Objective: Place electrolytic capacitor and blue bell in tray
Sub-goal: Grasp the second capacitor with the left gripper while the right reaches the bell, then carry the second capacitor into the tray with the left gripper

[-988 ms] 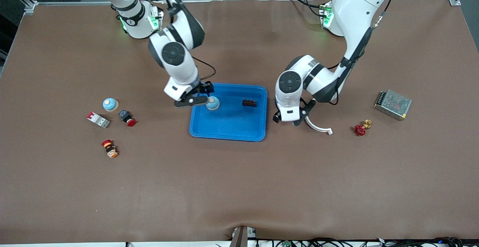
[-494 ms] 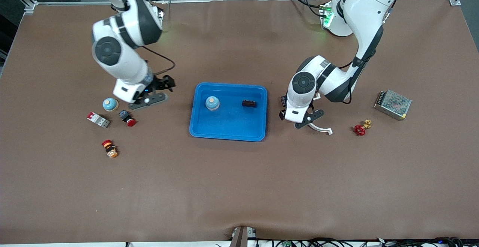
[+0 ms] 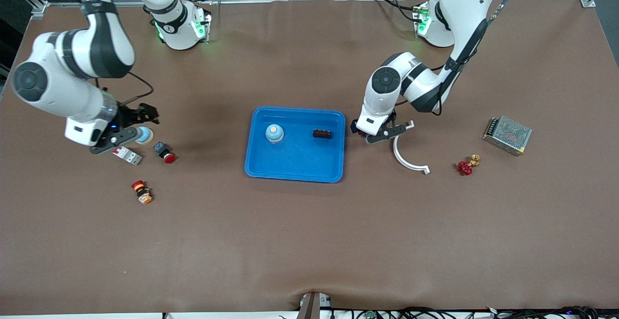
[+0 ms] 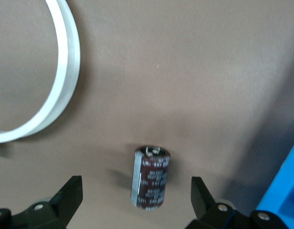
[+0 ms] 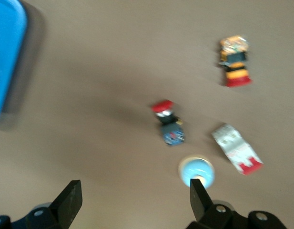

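While a bell (image 3: pixel 274 133) sits in the tray (image 3: pixel 295 170) | capacitor (image 4: pixel 152 177) on desk (image 3: pixel 309 241) by tray, under left gripper (image 4: pixel 137 202), jaws apart | right gripper (image 5: pixel 132 202) apart over spare bell (image 5: pixel 197 171) | go straight down, squeeze its sides.

You are seeing no text you can make out. The capacitor (image 4: pixel 151 177) is showing pale print on its dark sleeve, but it is blurring too much for you to tell letters or numbers. Nothing else in the three views is carrying a label, brand or sign that you can read.
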You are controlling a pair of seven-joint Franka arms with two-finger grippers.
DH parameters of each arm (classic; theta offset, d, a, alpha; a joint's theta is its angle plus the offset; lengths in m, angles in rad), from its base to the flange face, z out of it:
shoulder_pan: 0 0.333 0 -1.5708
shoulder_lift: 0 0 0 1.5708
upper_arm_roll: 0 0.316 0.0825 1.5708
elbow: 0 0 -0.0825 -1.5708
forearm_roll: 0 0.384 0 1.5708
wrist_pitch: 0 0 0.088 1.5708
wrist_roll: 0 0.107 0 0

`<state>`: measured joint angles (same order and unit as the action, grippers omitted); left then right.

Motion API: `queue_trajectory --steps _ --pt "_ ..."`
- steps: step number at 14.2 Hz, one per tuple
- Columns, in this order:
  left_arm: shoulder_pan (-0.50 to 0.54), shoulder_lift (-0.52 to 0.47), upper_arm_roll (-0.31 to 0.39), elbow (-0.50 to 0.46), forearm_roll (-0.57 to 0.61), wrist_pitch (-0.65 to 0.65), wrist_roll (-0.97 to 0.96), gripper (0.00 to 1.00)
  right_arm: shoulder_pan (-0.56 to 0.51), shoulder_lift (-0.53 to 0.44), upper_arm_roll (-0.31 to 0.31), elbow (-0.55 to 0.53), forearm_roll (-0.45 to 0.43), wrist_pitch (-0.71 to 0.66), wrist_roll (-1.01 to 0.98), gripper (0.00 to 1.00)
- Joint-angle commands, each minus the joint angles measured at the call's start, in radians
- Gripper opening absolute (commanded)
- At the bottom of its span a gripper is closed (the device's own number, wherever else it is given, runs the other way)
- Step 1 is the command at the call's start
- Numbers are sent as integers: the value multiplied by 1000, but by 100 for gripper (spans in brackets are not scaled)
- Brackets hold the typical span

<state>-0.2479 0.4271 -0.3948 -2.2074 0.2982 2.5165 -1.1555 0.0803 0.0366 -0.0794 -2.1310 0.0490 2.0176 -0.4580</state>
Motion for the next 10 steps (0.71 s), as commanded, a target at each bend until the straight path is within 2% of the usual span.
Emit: queue_trajectory --steps 1,2,3,4,5,6,10 --pt "22 -24 -13 -52 21 48 13 100 -80 -17 21 -20 -21 9 -66 100" --pt "24 -24 -13 -63 21 76 11 100 -102 -15 21 -39 -21 32 -86 100" --pt "24 -24 -13 -66 21 82 10 84 -114 -15 21 -79 -21 88 -100 100" --pt "25 -24 -13 -66 21 82 7 63 -134 -15 20 -124 -29 160 -126 100" --pt "24 -22 -13 -64 21 82 -7 53 -163 -15 21 -154 -35 226 -158 100" --pt "24 -27 -13 -66 21 82 -19 1 -183 -9 21 -170 -35 272 -186 100" --pt "22 -30 -13 -66 19 77 -136 0 -214 48 23 -205 -35 374 -228 100"
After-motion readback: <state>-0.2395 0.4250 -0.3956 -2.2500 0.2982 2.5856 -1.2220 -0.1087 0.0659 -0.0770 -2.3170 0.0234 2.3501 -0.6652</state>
